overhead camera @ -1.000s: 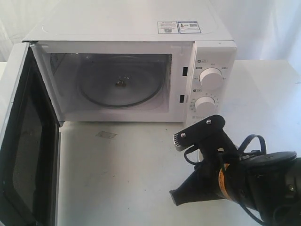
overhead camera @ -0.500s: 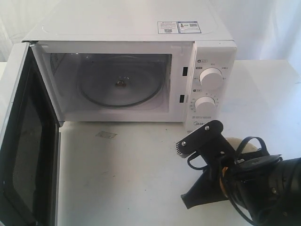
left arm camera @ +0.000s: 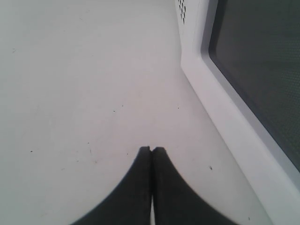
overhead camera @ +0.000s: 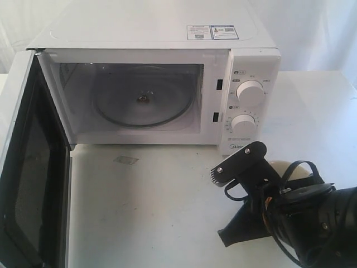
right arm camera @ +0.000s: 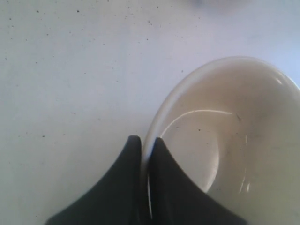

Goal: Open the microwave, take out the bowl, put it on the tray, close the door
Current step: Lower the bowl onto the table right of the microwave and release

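Exterior: microwave (overhead camera: 156, 33) with door (overhead camera: 22, 167) swung wide open on the left. Bowl (overhead camera: 291, 167) is outside, just in front of the knob panel, partly hidden behind right arm (overhead camera: 312, 218).

Left wrist: left claw (left arm camera: 151, 150) fingers pressed together, holding nothing, over table (left arm camera: 70, 70), with the door just beside it.

Right wrist: right claw (right arm camera: 146, 139) pinched on the bowl rim, one finger inside, one outside.
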Available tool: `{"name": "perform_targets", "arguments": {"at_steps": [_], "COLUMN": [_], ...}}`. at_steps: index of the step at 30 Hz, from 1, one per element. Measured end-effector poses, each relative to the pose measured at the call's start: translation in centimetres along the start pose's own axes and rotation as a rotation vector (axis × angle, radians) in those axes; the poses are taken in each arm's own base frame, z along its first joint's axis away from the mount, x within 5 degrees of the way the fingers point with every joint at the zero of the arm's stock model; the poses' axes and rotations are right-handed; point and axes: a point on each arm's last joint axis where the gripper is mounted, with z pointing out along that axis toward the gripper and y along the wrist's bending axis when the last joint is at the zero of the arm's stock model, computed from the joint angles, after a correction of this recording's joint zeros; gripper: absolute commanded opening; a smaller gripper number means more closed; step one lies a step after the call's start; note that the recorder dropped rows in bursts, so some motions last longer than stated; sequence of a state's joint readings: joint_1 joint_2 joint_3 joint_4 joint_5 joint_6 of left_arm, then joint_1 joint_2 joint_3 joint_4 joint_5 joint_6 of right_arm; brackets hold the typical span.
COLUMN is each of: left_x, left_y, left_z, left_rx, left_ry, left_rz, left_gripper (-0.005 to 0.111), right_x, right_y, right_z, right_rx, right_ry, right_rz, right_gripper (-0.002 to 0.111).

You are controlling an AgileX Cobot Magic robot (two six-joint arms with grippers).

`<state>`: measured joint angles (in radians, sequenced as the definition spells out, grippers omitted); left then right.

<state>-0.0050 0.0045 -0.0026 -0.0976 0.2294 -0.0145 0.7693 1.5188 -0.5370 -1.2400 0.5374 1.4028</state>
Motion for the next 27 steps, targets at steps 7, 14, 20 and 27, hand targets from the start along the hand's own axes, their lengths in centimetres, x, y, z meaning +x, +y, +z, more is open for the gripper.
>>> {"name": "perform_targets", "arguments": {"at_steps": [7,14,20,27], "left_x": [0.0,0.0,0.0,0.0], "left_y": [0.0,0.0,0.0,0.0], "left_z": [0.0,0.0,0.0,0.0], "left_rx": [0.0,0.0,0.0,0.0], "left_ry": [0.0,0.0,0.0,0.0], "left_rz": [0.0,0.0,0.0,0.0], "left_gripper": [0.0,0.0,0.0,0.0], "right_x": [0.0,0.1,0.1,0.1], "right_y": [-0.3,-1.1,-1.1,-0.8], "right_z": [0.0,-0.1,-0.1,0.0], "right_rx": [0.029,0.126,0.116,0.093], "right_ry": [0.005,0.017,0.014,0.01], "right_rz": [-0.011,-0.023,-0.024,-0.025], "right_gripper": [0.018,0.019,0.029,0.033]}}
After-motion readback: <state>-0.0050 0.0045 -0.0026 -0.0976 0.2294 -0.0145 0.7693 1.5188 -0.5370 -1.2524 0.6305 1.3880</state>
